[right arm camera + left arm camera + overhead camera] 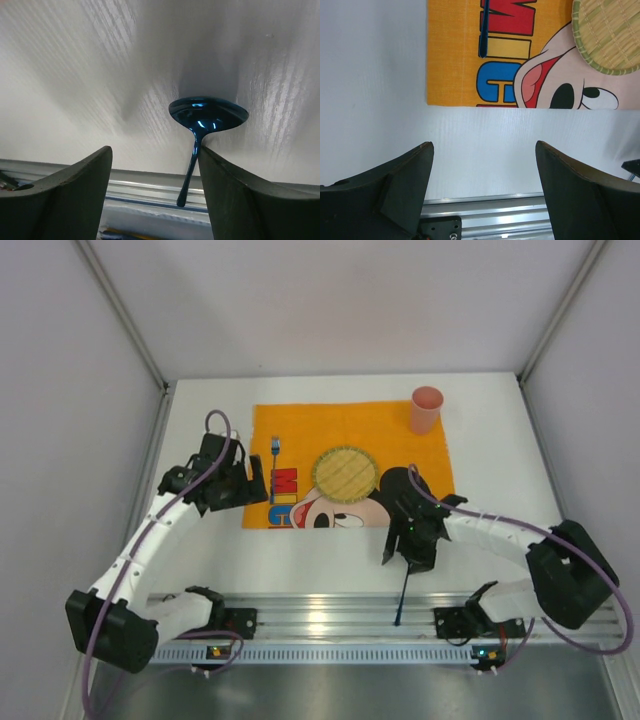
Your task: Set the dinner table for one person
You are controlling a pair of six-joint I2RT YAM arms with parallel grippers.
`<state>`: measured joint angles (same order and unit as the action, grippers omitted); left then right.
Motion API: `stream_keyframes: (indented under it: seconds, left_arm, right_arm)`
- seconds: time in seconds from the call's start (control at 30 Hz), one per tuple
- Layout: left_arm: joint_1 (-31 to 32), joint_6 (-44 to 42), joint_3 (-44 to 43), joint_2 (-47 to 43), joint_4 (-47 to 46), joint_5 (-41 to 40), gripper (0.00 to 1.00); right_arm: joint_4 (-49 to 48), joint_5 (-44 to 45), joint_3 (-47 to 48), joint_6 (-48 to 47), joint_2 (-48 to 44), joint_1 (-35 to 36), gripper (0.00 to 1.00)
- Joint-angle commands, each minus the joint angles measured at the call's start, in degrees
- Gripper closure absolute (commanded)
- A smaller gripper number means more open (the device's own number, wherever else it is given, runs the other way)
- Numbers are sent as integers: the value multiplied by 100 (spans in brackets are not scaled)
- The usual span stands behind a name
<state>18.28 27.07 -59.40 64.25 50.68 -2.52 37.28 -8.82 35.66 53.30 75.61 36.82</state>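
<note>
White table (310, 560): matte, broader left to right than deep in the overhead view, lying under both arms.
Left arm: elbow bent, reaching forward. The left claw (255, 480) hovers at the left edge of the orange placemat (300, 430), fingers wide apart and empty.
Right arm: curled inward. The right claw (154, 150) points down over bare table, fingers apart, clamping nothing.
Blue spoon (207, 112): bowl between those fingers, handle against one finger, long axis running toward the near rail (320, 620).

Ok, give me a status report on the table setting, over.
Left gripper open, empty, above the dinner table. Right gripper open astride the blue spoon, not yet gripping. Fork, woven plate, pink cup on placemat. Nothing blocking.
</note>
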Motion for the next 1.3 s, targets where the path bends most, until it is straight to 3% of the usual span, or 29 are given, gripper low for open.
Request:
stream_keyframes:
  seconds: [0.0, 0.2, 0.4, 0.6, 0.7, 1.03, 1.27]
  left_arm:
    - [131, -36, -239, -149, 144, 217, 12]
    - [378, 228, 244, -351, -92, 586, 12]
    - [737, 316, 806, -685, -400, 657, 12]
    - [1063, 272, 860, -773, -357, 516, 12]
    - [1081, 237, 886, -826, -401, 385, 12]
    - [1081, 299, 947, -993, -374, 33, 12]
    - [1090, 325, 1009, -1028, -436, -11, 12]
  right_arm:
    - [182, 1382, 203, 58, 899, 150, 30]
    - [1176, 2173, 1109, 320, 1553, 571, 30]
    - [1783, 2674, 1470, 1172, 852, 1370, 27]
    - [1713, 2552, 1189, 1920, 516, 1766, 26]
    - [1213, 2359, 900, 2035, 498, 1995, 26]
    - [922, 1955, 3, 2668, -28, 2338, 38]
    - [1018, 1919, -15, 3449, -530, 3305, 39]
